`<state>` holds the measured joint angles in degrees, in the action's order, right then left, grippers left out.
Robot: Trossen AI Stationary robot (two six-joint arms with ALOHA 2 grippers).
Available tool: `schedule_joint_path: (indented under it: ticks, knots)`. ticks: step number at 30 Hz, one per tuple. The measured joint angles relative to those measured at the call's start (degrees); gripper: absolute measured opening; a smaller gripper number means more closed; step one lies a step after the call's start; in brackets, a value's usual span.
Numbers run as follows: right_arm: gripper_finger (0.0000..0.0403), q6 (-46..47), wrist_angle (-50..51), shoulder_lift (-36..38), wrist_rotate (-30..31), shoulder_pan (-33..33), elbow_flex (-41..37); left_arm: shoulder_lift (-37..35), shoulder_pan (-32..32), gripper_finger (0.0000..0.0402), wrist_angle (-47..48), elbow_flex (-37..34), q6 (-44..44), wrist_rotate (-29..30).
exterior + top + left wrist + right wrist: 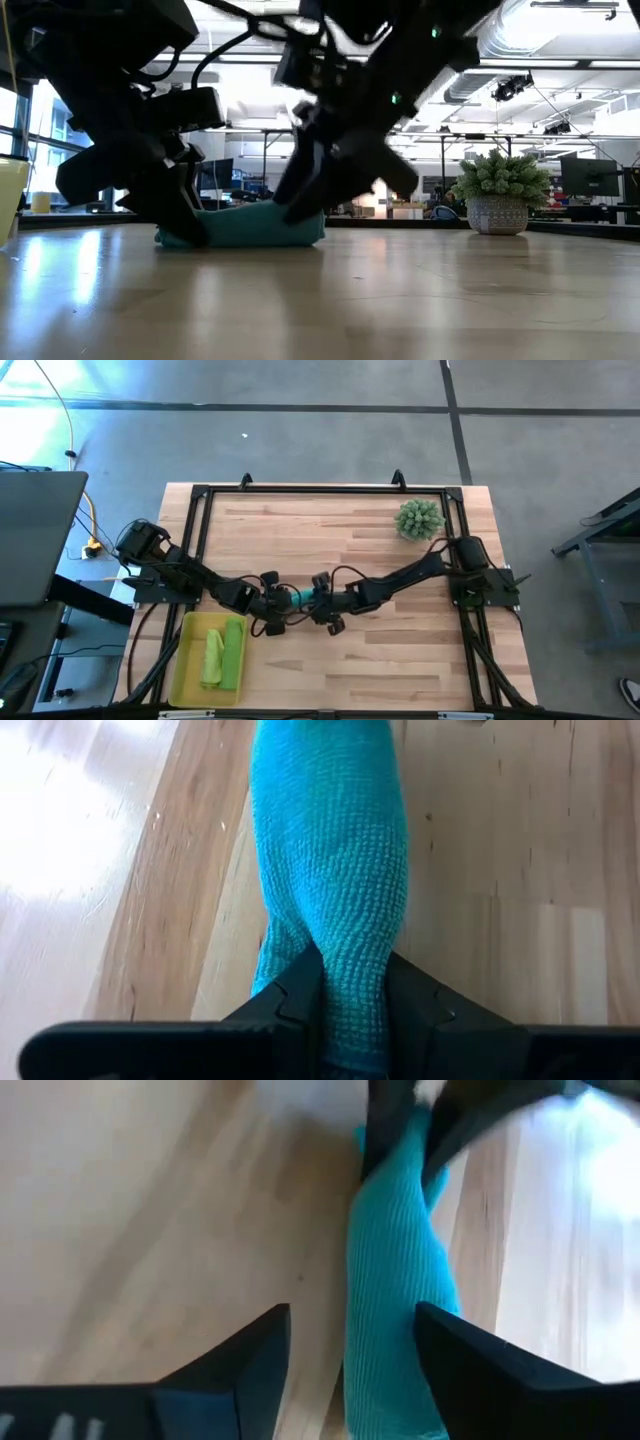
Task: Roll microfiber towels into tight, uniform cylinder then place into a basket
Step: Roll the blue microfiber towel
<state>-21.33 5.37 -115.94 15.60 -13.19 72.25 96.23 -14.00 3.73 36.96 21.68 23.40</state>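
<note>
The teal towel (298, 598) lies on the table as a rolled-up bundle, also seen in the low view (250, 226). My left gripper (276, 601) is shut on its left end. My right gripper (320, 602) is open at the roll's right end, with one finger (262, 1352) on each side of the towel (390, 1310). Two lime green towels (224, 650) lie in the yellow basket (186, 660) at the near left. My left gripper pinches the roll's left end (352, 982) between its two fingers (296, 996). The fingers slant down from the table's left and point along the roll. The roll rests on the table (262, 238). My right gripper straddles the roll's right end (392, 1370); I cannot tell whether a finger touches it.
A spiky green plant in a pot (418, 520) stands at the far right, also seen in the low view (498, 190). The basket sits just near-left of my left gripper. Bare wood (380, 660) lies near and to the right of the grippers.
</note>
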Motion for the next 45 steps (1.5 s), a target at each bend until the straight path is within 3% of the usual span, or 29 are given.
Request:
schedule_joint_path:
  ticks: [11, 23, 29, 37, 45]
  knots:
    - [0.0185, 12.2, 3.5, -3.7, 0.1, 2.3, 0.4, 0.2, -0.6, 0.0064, -0.3, 0.1, 0.7, 0.8]
    - [0.0066, 18.3, 3.8, -3.7, -6.2, 4.5, 0.3, -4.4, -3.3, 0.012, 3.7, 1.2, -4.2, -1.7]
    - [0.0016, 22.5, 3.3, -3.8, -12.8, 6.7, 0.0, -7.2, -4.6, 0.0146, 2.7, 3.1, -8.1, -1.7]
    - [0.0013, 25.6, 3.2, -3.8, -16.6, 7.8, 0.0, -6.8, -5.3, 0.0154, -1.0, 4.2, -12.9, 2.4]
    - [0.0014, 25.6, 3.4, -3.8, -17.1, 7.8, 0.0, -9.7, -7.6, 0.0154, 8.2, 4.2, -10.4, 8.7]
